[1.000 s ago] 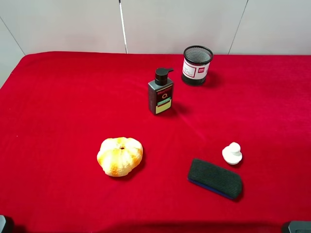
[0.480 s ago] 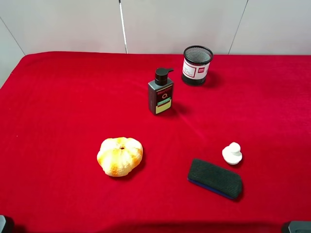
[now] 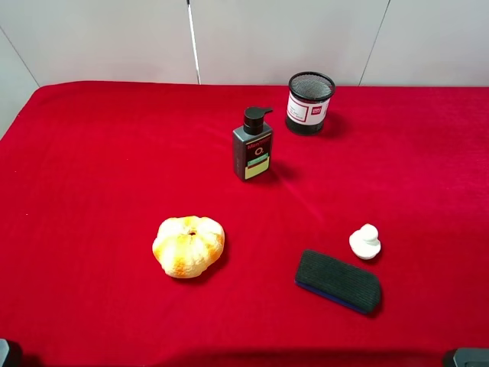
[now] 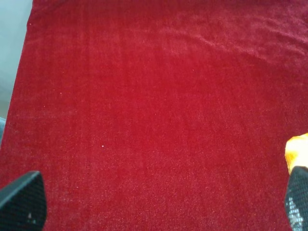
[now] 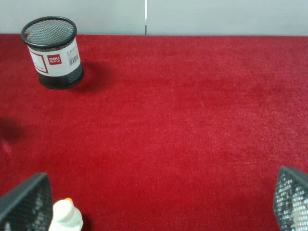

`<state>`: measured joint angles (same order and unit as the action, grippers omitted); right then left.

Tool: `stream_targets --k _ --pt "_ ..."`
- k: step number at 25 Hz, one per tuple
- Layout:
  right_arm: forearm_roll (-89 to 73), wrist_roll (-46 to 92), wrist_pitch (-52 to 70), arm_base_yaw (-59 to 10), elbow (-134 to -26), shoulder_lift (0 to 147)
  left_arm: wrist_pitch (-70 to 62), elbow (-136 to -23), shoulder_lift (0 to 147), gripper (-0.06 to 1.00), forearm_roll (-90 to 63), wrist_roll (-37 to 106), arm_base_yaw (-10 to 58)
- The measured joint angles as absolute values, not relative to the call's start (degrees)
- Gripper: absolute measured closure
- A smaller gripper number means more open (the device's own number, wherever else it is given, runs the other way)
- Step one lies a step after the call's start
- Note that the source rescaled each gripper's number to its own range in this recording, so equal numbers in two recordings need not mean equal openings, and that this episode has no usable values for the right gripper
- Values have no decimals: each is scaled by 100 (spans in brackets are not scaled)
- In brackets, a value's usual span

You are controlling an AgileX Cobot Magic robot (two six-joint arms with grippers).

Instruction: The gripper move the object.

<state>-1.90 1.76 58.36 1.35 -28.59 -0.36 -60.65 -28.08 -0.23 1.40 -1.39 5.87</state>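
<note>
- The duck [image 3: 365, 241] sits upright on the red cloth [image 3: 114, 168] in the lower right of the high view, free of any grip.
- Its small head is at the top of the body; the right wrist view shows an orange spot at the top of the head [image 5: 66, 212]. Which way it faces cannot be told, and no long axis shows in the rounded body.
- Just below and left of the duck lies a dark eraser [image 3: 338, 280], long axis running from upper left to lower right, near the duck but not touching it.
- A pumpkin-like lump [image 3: 188, 245] lies well apart, at lower centre-left.
- A pump bottle [image 3: 253, 146] stands upright at upper centre; a mesh cup [image 3: 309, 102] stands to its upper right near the cloth's far edge.
- The right gripper [image 5: 154, 204] is spread wide and holds nothing; its two fingertips show at the bottom corners of its wrist view, the duck just beside one of them.
- The left gripper [image 4: 159, 204] is likewise spread wide and empty, with the lump's edge just beside one fingertip.
- Nothing lies between the right gripper's fingers except bare cloth.
</note>
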Motion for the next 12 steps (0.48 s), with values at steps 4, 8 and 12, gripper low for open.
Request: stream_targets --k 4,8,12 --pt "-190 176 5836 135 -2859 -36 -6065 -2804 -23 -6 140 -139 587" --pt "-190 176 5836 135 -2859 -36 -6065 -2804 -23 -6 140 -139 587" --pt "-190 176 5836 135 -2859 -36 -6065 -2804 -23 -6 140 -139 587"
